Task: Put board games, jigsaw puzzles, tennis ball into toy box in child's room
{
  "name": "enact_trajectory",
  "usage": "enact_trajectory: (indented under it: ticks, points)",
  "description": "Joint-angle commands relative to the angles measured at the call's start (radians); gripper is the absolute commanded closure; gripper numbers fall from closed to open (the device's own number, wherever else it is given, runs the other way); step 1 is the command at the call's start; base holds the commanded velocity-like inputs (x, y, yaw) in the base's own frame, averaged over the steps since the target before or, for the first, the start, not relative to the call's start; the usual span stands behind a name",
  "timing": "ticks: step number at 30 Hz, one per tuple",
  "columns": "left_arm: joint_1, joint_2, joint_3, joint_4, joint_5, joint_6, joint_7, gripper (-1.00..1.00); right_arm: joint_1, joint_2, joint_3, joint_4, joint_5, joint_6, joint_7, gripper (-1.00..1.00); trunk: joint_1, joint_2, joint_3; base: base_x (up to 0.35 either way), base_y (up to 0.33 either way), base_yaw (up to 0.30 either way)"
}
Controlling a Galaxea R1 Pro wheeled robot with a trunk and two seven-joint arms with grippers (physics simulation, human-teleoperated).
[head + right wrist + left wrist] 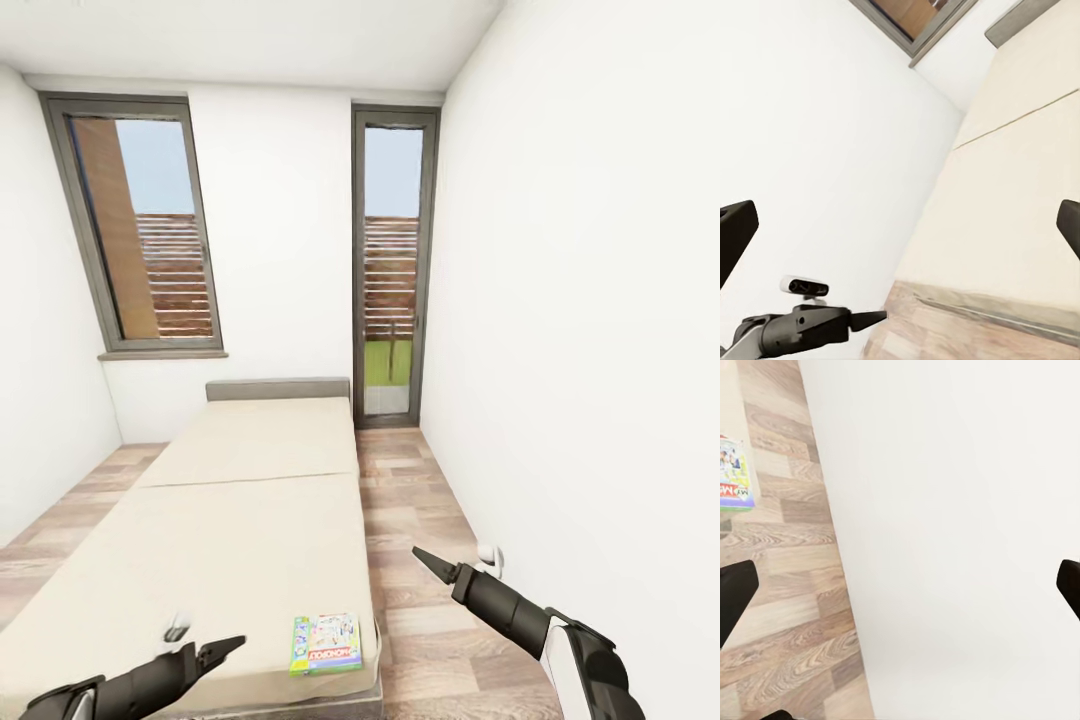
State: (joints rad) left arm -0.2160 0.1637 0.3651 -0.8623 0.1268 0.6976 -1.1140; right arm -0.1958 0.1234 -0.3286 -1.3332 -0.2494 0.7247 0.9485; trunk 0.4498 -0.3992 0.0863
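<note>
Board game (326,643) lies on bed (240,520), just beside left claw (225,650).

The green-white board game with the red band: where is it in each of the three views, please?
Head view: the board game lies flat near the bed's near corner, between the two grippers.
Left wrist view: the board game is at the picture's edge, beside the wood floor.
Right wrist view: not in it.
Shared landmark: the beige bed.
</note>
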Motion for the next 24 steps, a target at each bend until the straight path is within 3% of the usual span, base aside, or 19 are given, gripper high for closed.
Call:
enact_trajectory:
  ticks: [1, 12, 17, 24]
  points:
    - [0.000, -0.006, 0.000, 0.002, 0.004, 0.007, 0.010, -1.00, -0.001, 0.001, -0.002, 0.000, -0.002, 0.006, 0.002, -1.00, 0.000, -0.001, 0.000, -0.067, 0.000, 0.000]
    - [0.000, -0.090, 0.000, 0.032, 0.006, 0.001, 0.203, -1.00, -0.001, -0.001, -0.003, 0.000, -0.002, 0.005, 0.002, -1.00, 0.000, -0.001, 0.000, -0.019, 0.000, 0.000]
    - [0.000, -0.100, 0.000, 0.035, 0.008, 0.000, 0.230, -1.00, -0.001, -0.001, -0.002, 0.000, -0.002, 0.005, 0.003, -1.00, 0.000, -0.001, 0.000, -0.001, 0.000, 0.000]
    - [-0.002, -0.106, 0.001, 0.035, 0.008, 0.004, 0.239, -1.00, -0.001, -0.005, -0.002, -0.002, -0.002, 0.007, 0.007, -1.00, 0.019, -0.036, -0.016, 0.000, 0.000, 0.000]
